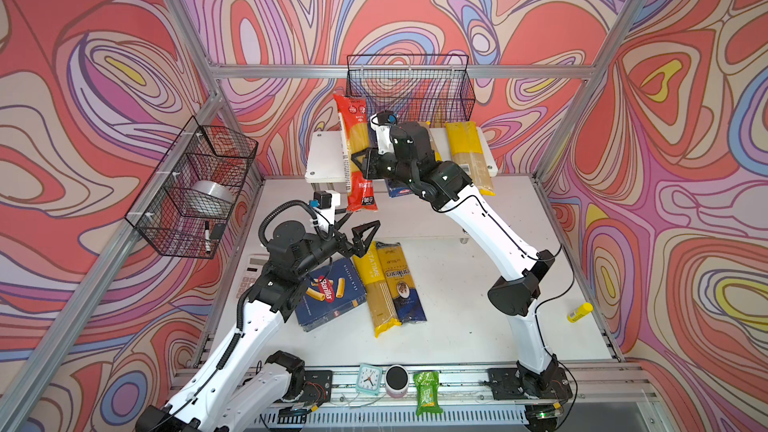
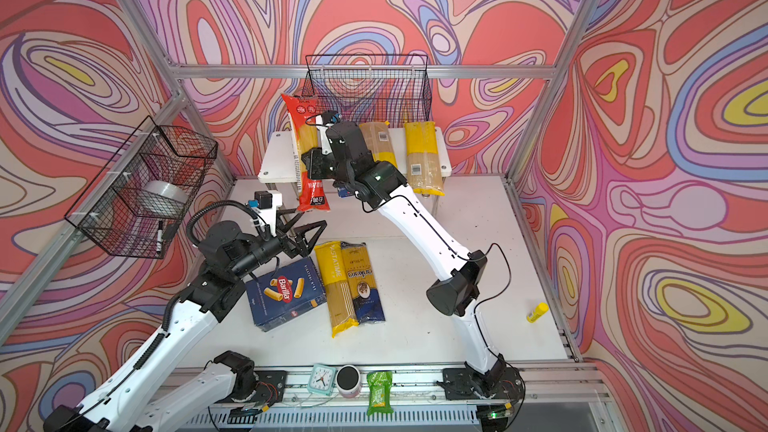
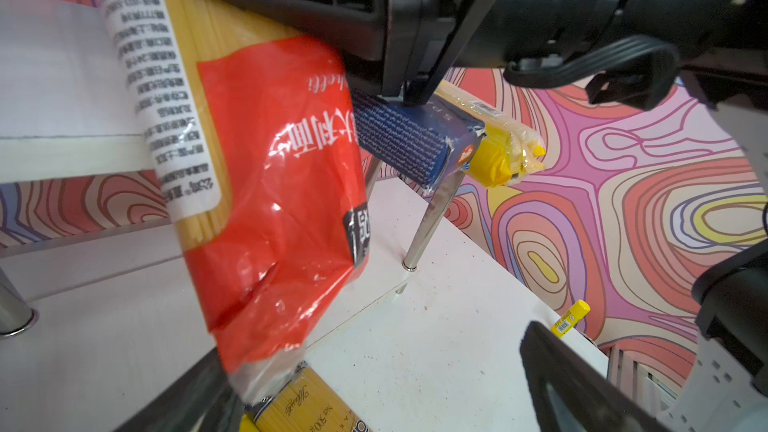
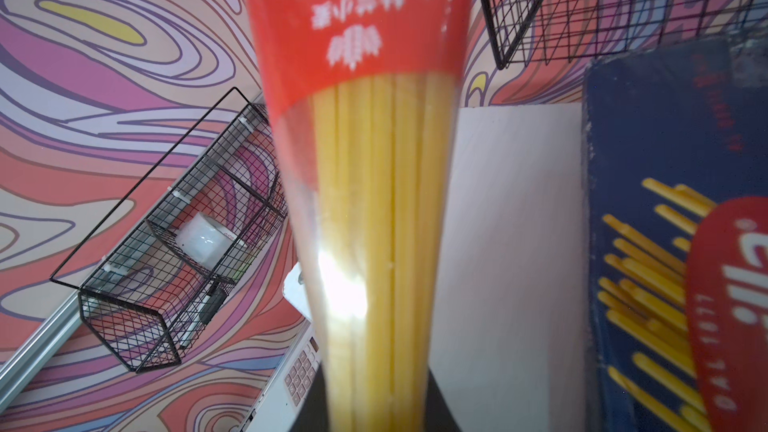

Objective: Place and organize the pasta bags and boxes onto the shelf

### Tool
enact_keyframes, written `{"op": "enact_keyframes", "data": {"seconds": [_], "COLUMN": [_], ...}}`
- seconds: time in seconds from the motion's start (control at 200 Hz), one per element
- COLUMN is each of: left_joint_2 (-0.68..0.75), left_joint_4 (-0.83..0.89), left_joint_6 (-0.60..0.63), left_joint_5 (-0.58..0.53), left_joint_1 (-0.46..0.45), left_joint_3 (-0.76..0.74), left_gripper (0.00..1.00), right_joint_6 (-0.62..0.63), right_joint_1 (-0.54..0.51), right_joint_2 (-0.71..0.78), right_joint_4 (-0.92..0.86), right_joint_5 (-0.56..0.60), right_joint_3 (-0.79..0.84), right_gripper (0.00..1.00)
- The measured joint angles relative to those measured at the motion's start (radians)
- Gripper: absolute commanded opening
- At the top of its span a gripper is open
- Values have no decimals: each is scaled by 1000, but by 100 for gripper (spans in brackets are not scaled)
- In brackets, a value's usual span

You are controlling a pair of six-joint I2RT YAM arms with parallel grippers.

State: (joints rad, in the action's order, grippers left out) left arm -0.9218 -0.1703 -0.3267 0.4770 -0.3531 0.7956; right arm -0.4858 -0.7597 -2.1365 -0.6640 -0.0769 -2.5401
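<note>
Right wrist view: red bag (image 4: 361,160) juts from the jaws of the right gripper (image 1: 360,162), clamped on its middle, the shelf (image 4: 519,243) just beneath them. Left gripper (image 1: 365,238), below, gapes empty. Placing under way; next, likely, lower it flat beside the narrow box (image 4: 665,160).

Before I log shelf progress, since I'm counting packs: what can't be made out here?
Narrow Barilla box: both top views, the right arm covers all but its end.
Calculator: in a top view, the left arm covers most.
Print on the red bag: right wrist view, blurred, cut off at the edge.
</note>
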Motion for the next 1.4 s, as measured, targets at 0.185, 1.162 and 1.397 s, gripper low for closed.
{"op": "enact_keyframes", "data": {"seconds": [0.185,1.162,1.397], "left_joint_2": [-69,-34,-95], "left_joint_4": [-27,258,182], "left_joint_6": [-17,-24,-33], "left_joint_5": [37,-3,76], "left_joint_1": [3,5,5], "left_joint_3": [26,105,107], "left_gripper": [100,100,100], "right_joint_6": [-2,-23,-26], "right_joint_1": [8,6,6], "right_joint_2": [0,1,1], "right_joint_4": [19,25,24], "right_joint_5": [2,-14,-19], "right_joint_3": [1,15,16], "right_gripper": [10,10,11]}}
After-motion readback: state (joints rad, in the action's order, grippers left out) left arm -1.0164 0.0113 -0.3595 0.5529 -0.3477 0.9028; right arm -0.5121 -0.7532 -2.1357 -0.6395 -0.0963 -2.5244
